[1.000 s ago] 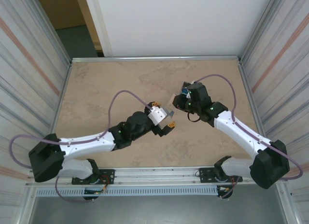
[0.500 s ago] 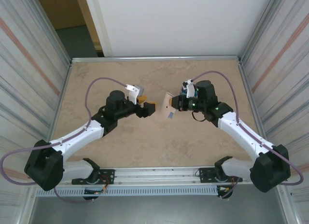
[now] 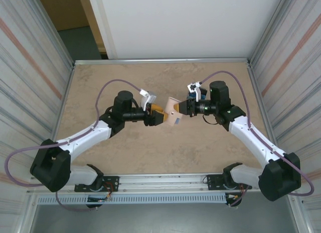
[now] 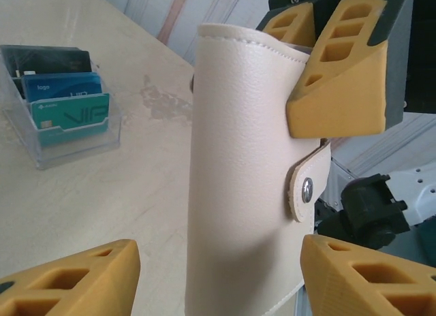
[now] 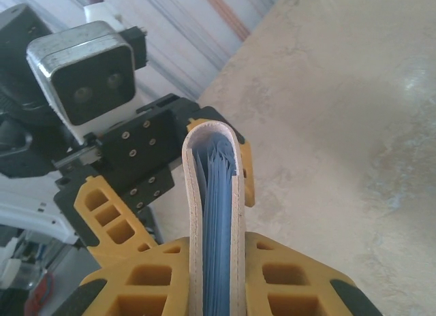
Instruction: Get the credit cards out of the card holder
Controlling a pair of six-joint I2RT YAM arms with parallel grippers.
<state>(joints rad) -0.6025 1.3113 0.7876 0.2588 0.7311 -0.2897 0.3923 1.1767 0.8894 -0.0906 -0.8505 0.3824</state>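
Right gripper [image 3: 185, 108] clamped the wallet [image 3: 173, 111]; left gripper [image 3: 162, 117] straddled its free end, jaws apart. I wanted a square pinch there, clear of the snap tab [image 4: 304, 188].

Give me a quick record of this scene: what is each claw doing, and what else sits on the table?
card holder: tan, folded, held above the table between the two arms
snap tab: lies across the holder's edge
right gripper: shut on the card holder
left gripper: open, fingers either side of the holder
inside: blue layers between the tan covers; no card pulled out
clear tray: on the table, holding dark, blue and teal cards
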